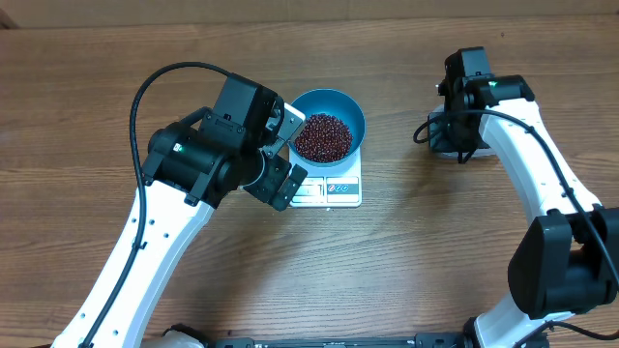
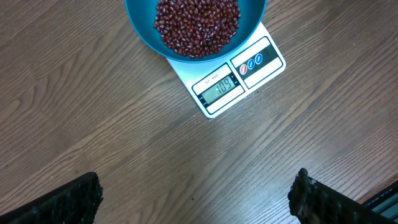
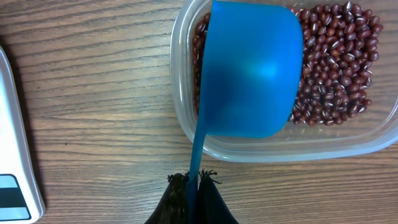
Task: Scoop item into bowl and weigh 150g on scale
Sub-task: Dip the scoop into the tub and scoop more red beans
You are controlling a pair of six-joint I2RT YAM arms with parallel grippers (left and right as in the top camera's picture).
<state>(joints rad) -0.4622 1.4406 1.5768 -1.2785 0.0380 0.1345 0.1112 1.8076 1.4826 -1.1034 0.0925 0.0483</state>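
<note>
**Tiny beans [image 1: 323, 137] in bowl and tub**

Your right gripper [image 3: 194, 180] is pinching the scoop [image 3: 252, 68] by its thin handle over the tub [image 3: 280, 149]. Your left gripper [image 2: 196, 202] is hanging wide open, empty. Beans are sitting in the bowl [image 1: 334, 99] on the scale [image 1: 340, 188].

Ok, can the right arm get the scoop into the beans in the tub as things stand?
Probably yes: the right gripper is shut on the scoop, which is right at the open tub, and nothing lies over the beans beside it.
</note>
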